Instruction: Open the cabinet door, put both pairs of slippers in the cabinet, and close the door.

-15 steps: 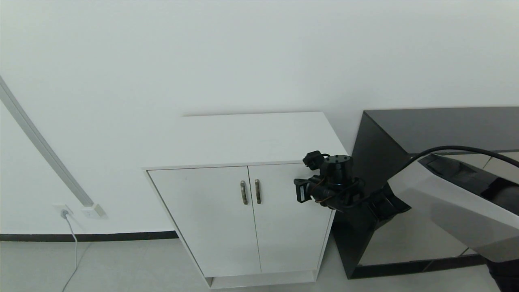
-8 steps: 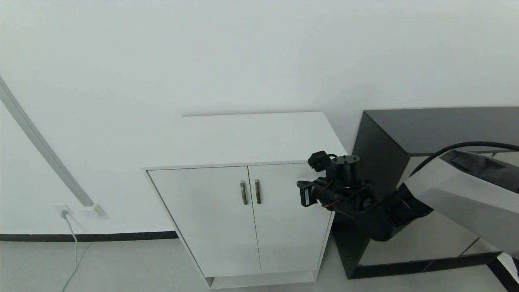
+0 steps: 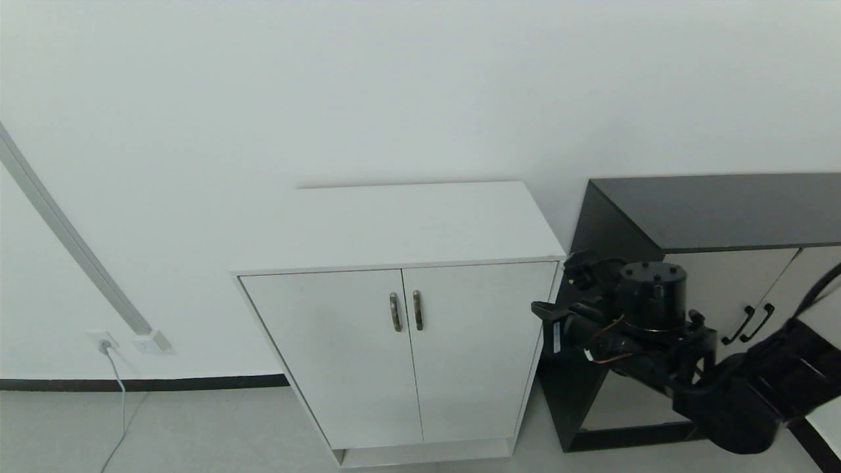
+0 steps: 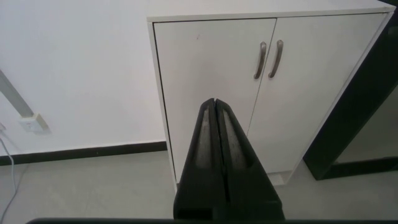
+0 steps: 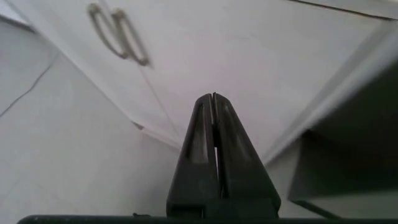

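The white cabinet (image 3: 407,223) stands against the wall with both doors shut. Its two metal handles (image 3: 406,311) sit side by side at the middle seam. My right arm (image 3: 647,315) hangs just beyond the cabinet's right edge, in front of the black sideboard. In the right wrist view my right gripper (image 5: 214,99) is shut and empty, pointing at the lower part of the right door (image 5: 249,56), well apart from the handles (image 5: 118,36). My left gripper (image 4: 215,102) is shut and empty too, held back from the left door (image 4: 211,62), below the handles (image 4: 268,59).
A black sideboard (image 3: 709,203) with pale grey doors stands right beside the cabinet. A wall socket (image 3: 102,343) with a cable and a slanted grey conduit (image 3: 66,236) are on the left wall. Grey floor (image 3: 197,427) lies in front of the cabinet.
My right arm has drawn away from the cabinet's right door, moving to the right and closer to me. The doors have stayed shut.
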